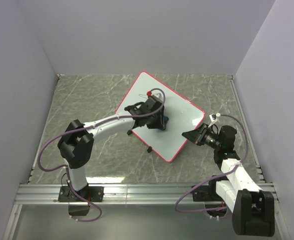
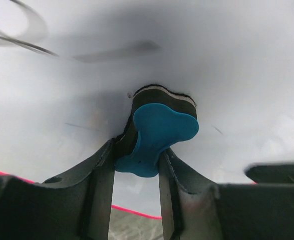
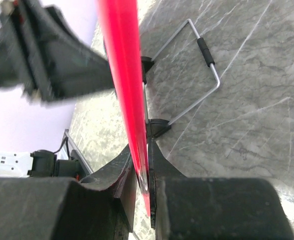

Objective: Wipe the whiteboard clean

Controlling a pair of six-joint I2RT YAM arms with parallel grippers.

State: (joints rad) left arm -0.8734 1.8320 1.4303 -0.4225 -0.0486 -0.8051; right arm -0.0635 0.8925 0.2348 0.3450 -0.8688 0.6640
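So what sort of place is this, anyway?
Probably a robot test booth in a lab: plain white walls box in a marble-patterned table, and the left arm and right arm are mounted on a metal rail.

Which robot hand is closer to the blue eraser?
Left. The left gripper is shut on the eraser, against the whiteboard. The right gripper pinches the whiteboard's rim, off to the eraser's side.

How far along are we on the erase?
Done: the right end effector is shut on the rim of the whiteboard, steadying it. In hand: the left end effector holds the eraser against the board. Left: faint strokes beside it and a dark looping line farther off.
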